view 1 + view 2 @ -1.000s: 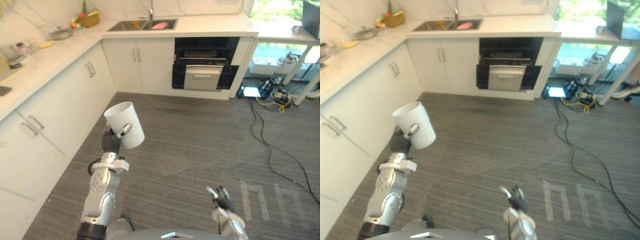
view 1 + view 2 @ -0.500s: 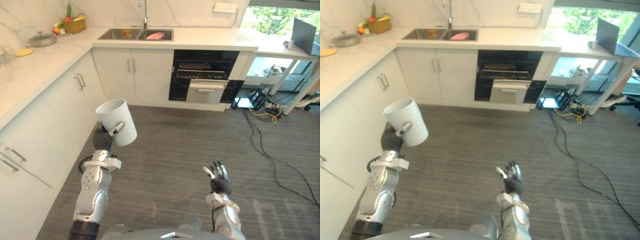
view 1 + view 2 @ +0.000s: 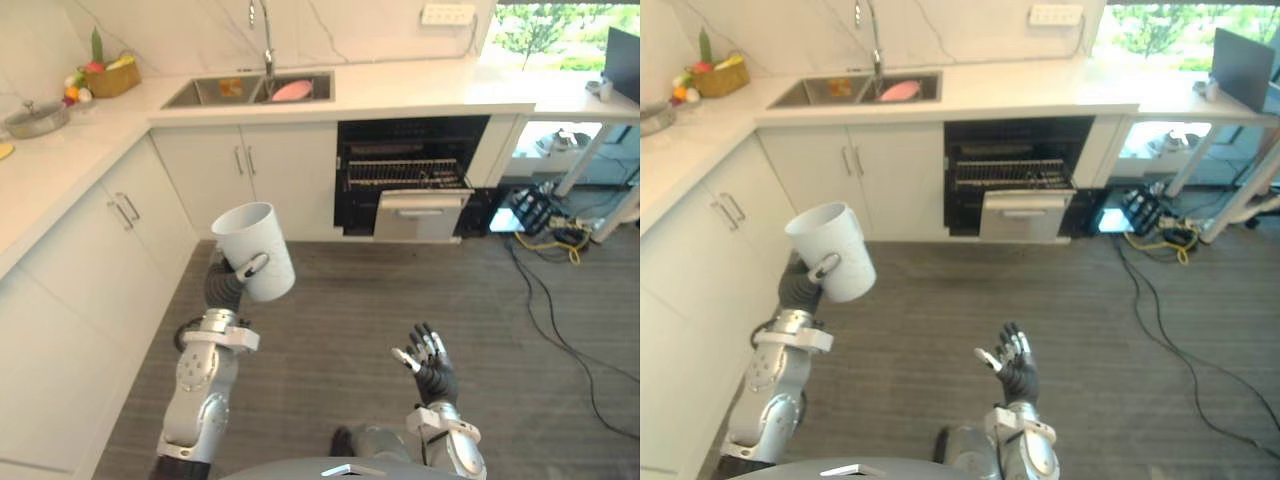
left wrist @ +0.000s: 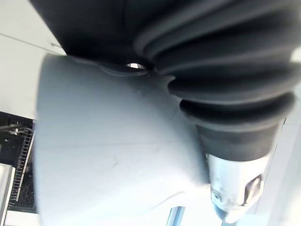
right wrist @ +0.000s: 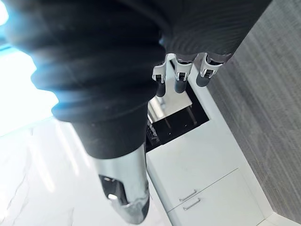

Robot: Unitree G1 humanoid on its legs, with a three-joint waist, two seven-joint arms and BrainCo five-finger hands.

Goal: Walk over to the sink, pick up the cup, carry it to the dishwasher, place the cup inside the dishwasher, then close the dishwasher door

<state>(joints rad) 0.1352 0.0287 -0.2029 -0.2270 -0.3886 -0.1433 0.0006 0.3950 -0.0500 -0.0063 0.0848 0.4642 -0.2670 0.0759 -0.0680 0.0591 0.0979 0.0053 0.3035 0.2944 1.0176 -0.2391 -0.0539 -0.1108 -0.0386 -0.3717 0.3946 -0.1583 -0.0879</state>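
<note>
Within the left hand point(image 3: 251, 267) sits a plain white cup point(image 3: 258, 236).

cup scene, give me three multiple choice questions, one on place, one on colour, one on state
1. Where is the cup?
A. in the sink
B. in the left hand
C. on the floor

2. What colour is the cup?
A. white
B. red
C. black

3. How does the dishwasher stand?
A. shut
B. open
C. blocked by a chair

Answers:
1. B: the left hand's thumb curls round the cup's side and holds it up above the floor.
2. A: its wall and rim are plain white in both eye views.
3. B: the front stands out from the cabinets and the rack shows in the dark inside.
</note>
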